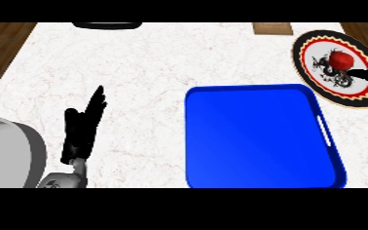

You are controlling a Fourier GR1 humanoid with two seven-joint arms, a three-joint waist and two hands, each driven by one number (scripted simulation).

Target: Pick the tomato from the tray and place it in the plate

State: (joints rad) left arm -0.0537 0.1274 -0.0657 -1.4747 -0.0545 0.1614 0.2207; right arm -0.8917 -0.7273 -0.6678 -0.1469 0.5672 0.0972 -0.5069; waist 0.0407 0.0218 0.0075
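The tomato [342, 59] is not on the tray; it sits on the plate [314, 53], right of the plate's middle, partly over the dark dragon-like figure painted there. A dark bar runs from the tomato's lower right side to the view's right edge. It is most likely part of the right hand [359, 72], but almost all of that hand is cut off, and I cannot tell whether it is clasped on the tomato or merely beside it. By this reading the task is at its end or very near it. The risk is in the withdrawal. The tomato is round and the plate looks shallow, so a brush from the departing hand could roll it toward the rim, or over it onto the counter [144, 68]. The plate's right side runs out of view, so how much room the tomato has there is unknown. The blue tray [251, 136] lies just below and left of the plate, apart from it, with a slot handle on its right wall. The left hand [82, 126] rests well away at the lower left, fingers straight, close together and pointing up, holding nothing. A dark object [108, 25] and a brown one [273, 28] at the far edge are too cropped to name.
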